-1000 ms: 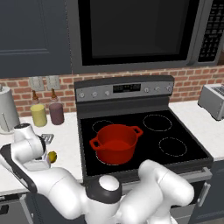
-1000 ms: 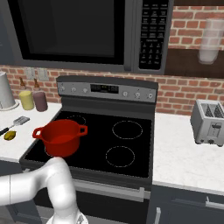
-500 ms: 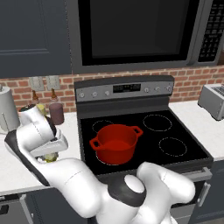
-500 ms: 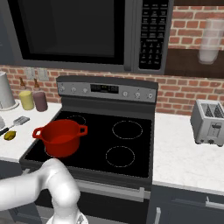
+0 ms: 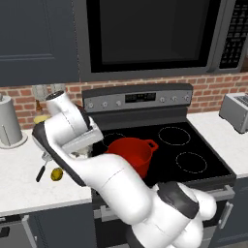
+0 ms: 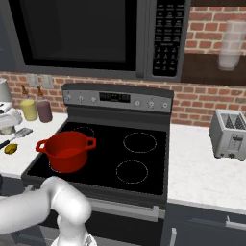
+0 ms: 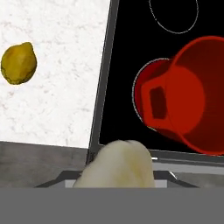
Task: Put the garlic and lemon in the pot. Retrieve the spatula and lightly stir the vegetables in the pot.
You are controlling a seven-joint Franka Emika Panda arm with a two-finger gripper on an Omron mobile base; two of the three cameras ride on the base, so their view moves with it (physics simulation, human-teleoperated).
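Your hand grips the garlic over the counter edge by the stove, and the pot sits just off to one side, so carry the garlic across toward that open red pot.

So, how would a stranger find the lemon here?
Start at the black stove with the red pot, then look at the white counter on its left. The lemon lies there, a small dull-yellow oval beside the black spatula handle.
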